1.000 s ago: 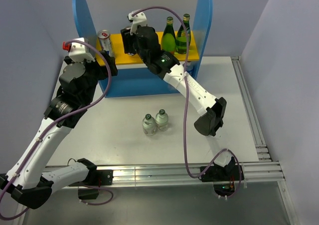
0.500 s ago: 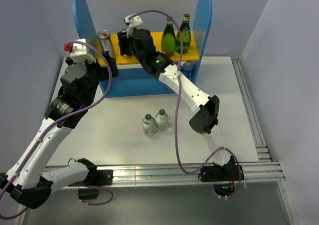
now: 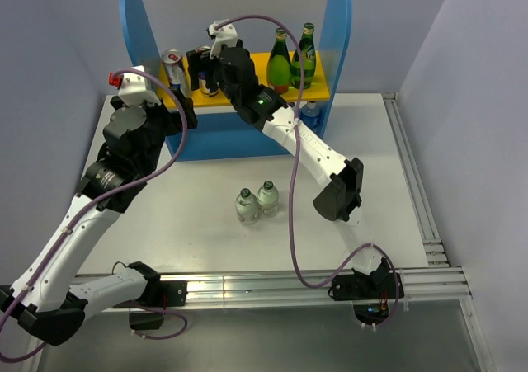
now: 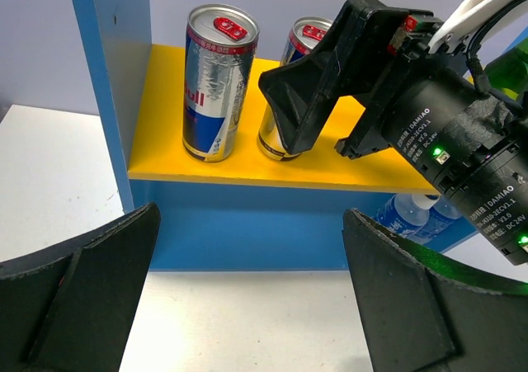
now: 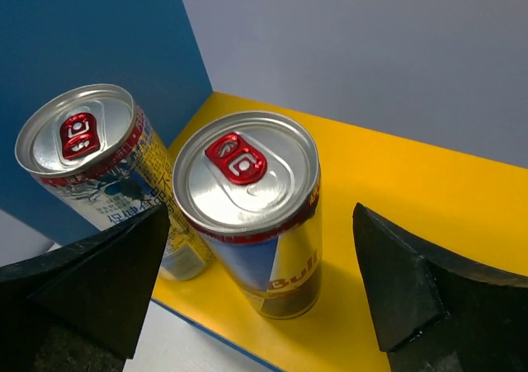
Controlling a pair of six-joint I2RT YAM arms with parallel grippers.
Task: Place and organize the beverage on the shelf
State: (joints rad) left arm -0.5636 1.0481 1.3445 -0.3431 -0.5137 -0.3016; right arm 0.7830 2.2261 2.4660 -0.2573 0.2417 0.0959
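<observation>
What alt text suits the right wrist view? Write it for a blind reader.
A Red Bull can stands upright on the yellow top board, between the open fingers of the right gripper. A second can stands just left of it, by the blue side panel.

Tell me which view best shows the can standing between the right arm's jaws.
Right wrist: the can fills the centre, lid, red tab and label clear, upright on the yellow board between open jaws. Left wrist shows only its top and a strip of side behind the right gripper. Top external: the gripper hides most of it.
</observation>
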